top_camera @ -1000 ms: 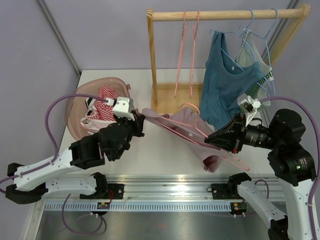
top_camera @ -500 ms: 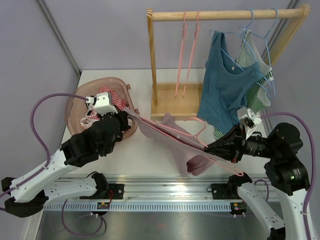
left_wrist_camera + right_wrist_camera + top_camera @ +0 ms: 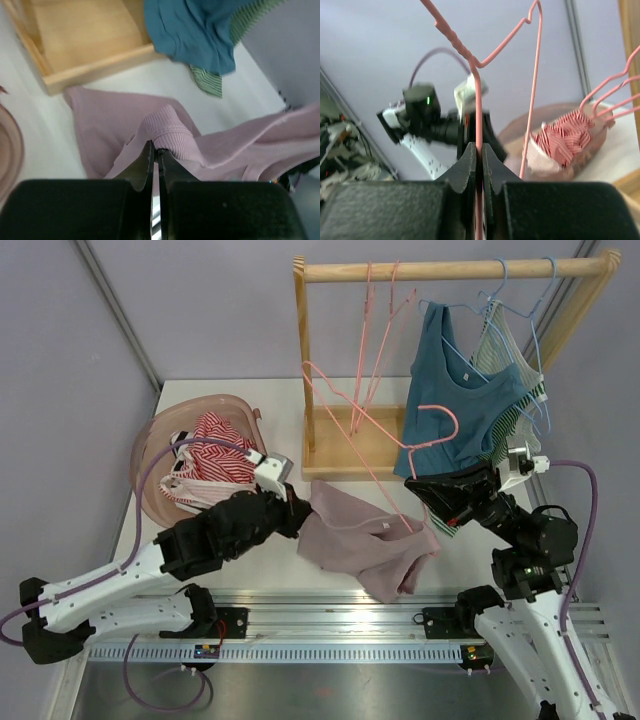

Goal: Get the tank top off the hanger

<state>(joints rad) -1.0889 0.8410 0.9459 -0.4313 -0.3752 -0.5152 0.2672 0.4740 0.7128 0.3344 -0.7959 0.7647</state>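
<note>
The pink tank top point(image 3: 360, 540) hangs crumpled over the white table between the arms. My left gripper point(image 3: 298, 515) is shut on its ribbed edge point(image 3: 167, 131) at the cloth's left side. My right gripper point(image 3: 418, 483) is shut on the wire of a pink hanger point(image 3: 456, 426) and holds it up in the air in front of the rack. In the right wrist view the wire point(image 3: 476, 90) runs straight up out of the closed jaws. The hanger's low corner is near the cloth's right side; I cannot tell whether it touches.
A wooden rack point(image 3: 303, 360) stands at the back with two bare pink hangers point(image 3: 385, 320), a teal top point(image 3: 440, 370) and a green striped top point(image 3: 505, 350). A pink basket point(image 3: 150, 440) of red striped clothes sits at the left.
The right gripper swung the hanger up and back toward the rack. The tank top went slack from its stretched span and hangs over the table. The left gripper moved right with its edge.
</note>
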